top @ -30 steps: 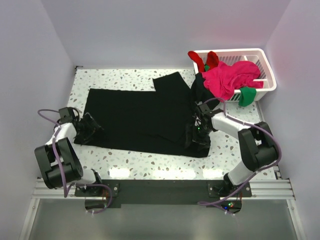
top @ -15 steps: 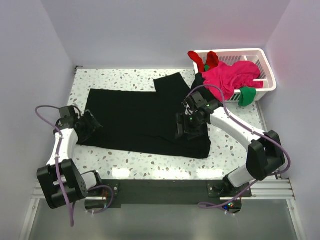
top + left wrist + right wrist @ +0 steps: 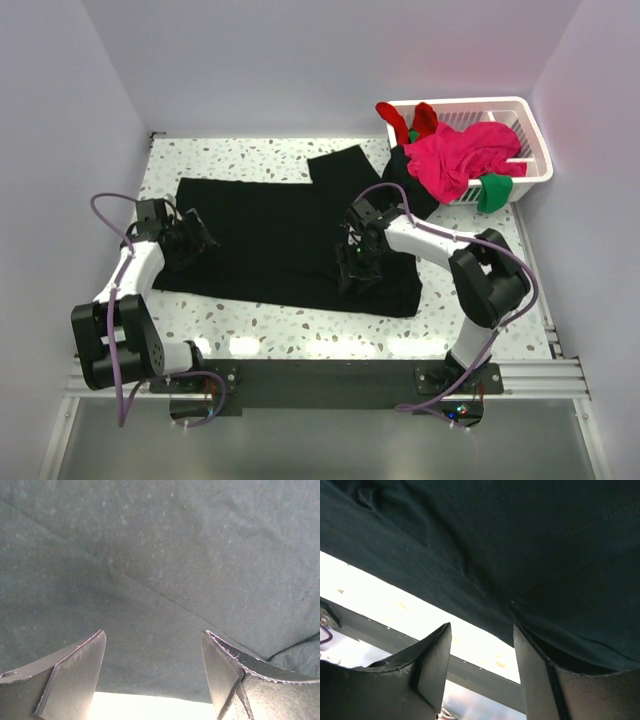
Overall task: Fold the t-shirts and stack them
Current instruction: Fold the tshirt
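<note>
A large black t-shirt point(image 3: 280, 235) lies spread flat across the table; it fills most of the left wrist view point(image 3: 160, 555) and the right wrist view point(image 3: 520, 545). My left gripper point(image 3: 192, 240) is open and empty over the shirt's left edge, its jaws point(image 3: 152, 675) apart above the cloth. My right gripper point(image 3: 355, 268) is open and empty over the shirt's right part near its front hem point(image 3: 480, 645). Magenta-pink point(image 3: 458, 155), red point(image 3: 410, 120) and green point(image 3: 493, 190) shirts lie heaped in a white basket point(image 3: 525, 125).
The basket stands at the back right corner. A black cloth point(image 3: 405, 180) hangs from it onto the table. The speckled table point(image 3: 300, 325) shows along the front; purple walls close in on three sides.
My right gripper has moved left and toward the shirt's middle front. My left gripper has moved right and up onto the shirt's left edge. The shirt has not shifted.
</note>
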Controlling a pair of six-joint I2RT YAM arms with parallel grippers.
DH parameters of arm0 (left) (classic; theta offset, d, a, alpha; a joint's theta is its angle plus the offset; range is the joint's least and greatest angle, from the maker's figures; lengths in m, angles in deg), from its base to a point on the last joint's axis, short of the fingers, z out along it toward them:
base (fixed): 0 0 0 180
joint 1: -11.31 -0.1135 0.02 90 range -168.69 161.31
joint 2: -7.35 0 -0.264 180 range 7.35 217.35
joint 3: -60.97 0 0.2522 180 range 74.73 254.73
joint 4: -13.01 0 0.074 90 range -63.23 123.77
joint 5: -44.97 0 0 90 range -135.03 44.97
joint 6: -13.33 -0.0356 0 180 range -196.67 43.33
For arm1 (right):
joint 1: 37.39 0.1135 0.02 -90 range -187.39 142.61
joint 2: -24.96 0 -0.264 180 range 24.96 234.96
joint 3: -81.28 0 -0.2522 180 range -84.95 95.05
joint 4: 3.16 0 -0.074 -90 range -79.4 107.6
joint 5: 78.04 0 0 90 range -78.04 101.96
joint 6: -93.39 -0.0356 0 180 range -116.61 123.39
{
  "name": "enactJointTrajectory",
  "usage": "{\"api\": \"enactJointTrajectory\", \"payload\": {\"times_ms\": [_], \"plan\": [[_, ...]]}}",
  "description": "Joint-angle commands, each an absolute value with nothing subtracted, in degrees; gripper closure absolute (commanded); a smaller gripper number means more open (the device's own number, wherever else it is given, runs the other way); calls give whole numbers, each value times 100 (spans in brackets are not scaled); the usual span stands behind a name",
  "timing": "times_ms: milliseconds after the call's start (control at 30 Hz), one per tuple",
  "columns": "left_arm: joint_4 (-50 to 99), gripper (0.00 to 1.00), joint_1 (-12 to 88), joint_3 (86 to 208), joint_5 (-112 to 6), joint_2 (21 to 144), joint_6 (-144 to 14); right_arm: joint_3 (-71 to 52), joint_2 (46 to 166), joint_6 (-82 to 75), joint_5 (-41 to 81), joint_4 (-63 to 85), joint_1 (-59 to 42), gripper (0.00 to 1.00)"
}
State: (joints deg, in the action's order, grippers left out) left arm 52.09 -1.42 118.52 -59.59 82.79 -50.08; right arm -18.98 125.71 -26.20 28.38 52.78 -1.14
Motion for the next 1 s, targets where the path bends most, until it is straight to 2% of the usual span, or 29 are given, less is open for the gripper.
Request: {"api": "enactJointTrajectory", "payload": {"times_ms": [0,600,800,900,967], "plan": [[4945,18,-134,12096,-5997,8320,-4995,-1684,12682,-2623,2839,5051,-100,46],[4857,18,-143,11930,-5900,8557,-5162,-1218,13078,-2483,2488,5252,-91,60],[4866,18,-135,11920,-5874,8549,-5188,-1157,13219,-2421,2470,5332,-83,62],[4866,18,-135,11921,-5865,8557,-5188,-1130,13263,-2360,2418,5411,-82,68],[4866,18,-134,11921,-5874,8557,-5188,-1086,13315,-2342,2417,5455,-83,80]]}}
